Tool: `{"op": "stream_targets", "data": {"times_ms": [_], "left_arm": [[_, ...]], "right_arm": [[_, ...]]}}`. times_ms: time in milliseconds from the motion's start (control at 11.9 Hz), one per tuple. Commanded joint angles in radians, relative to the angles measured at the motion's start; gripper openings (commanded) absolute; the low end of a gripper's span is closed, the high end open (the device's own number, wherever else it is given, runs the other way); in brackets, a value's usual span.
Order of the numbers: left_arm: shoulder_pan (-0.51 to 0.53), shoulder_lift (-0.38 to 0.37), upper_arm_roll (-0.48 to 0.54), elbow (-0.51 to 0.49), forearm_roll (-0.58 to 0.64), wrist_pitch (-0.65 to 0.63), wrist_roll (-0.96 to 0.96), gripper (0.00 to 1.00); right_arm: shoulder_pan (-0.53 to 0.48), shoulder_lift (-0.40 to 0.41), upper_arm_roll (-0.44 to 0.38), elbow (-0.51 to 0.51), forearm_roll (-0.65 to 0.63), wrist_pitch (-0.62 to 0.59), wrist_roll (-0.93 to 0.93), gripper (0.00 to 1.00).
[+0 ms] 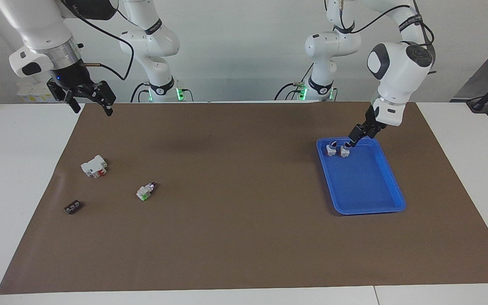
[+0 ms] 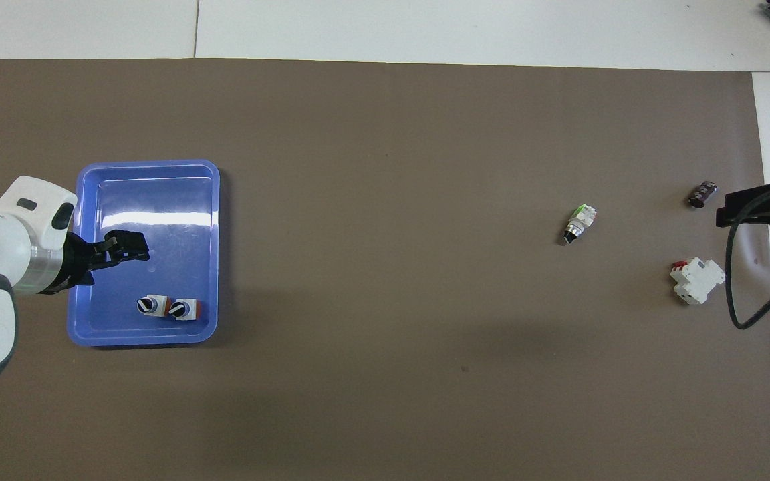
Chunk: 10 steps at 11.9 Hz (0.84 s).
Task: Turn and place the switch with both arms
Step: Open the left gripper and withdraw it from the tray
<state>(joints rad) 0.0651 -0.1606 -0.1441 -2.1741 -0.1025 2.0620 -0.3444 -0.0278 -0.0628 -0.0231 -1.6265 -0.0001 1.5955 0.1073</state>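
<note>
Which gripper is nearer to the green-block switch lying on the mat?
Right. The right gripper hangs over the mat's edge at its own end, where the green-block switch lies. The left gripper is over the blue tray at the table's left-arm end.

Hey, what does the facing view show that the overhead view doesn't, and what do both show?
Only the facing view shows both arms' bases, the back wall, and the whole right gripper raised over the mat's edge at the right arm's end; the overhead view catches just a part of it.

Only the overhead view shows the two switches from above, knobs up, with bare tray between them and the left gripper.

Both show the blue tray, the green-block switch, the white block with red and a small dark part on the brown mat.
</note>
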Motion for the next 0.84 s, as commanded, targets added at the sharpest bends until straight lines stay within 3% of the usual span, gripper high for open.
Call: {"op": "stream_targets", "data": {"times_ms": [0, 589, 758], "left_arm": [[-0.060, -0.002, 0.008, 0.078, 0.018, -0.098, 0.041, 0.99], [-0.159, 0.045, 0.027, 0.281, 0.017, -0.255, 0.044, 0.99], [-0.281, 0.078, 0.209, 0.385, 0.012, -0.325, 0.051, 0.99]], "right_arm": [[0.003, -0.025, 0.000, -0.029, -0.020, -0.005, 0.022, 1.00], [0.022, -0.015, 0.003, 0.004, -0.018, -0.077, 0.072, 1.00], [0.016, -0.014, 0.000, 0.004, -0.011, -0.074, 0.083, 1.00]]}}
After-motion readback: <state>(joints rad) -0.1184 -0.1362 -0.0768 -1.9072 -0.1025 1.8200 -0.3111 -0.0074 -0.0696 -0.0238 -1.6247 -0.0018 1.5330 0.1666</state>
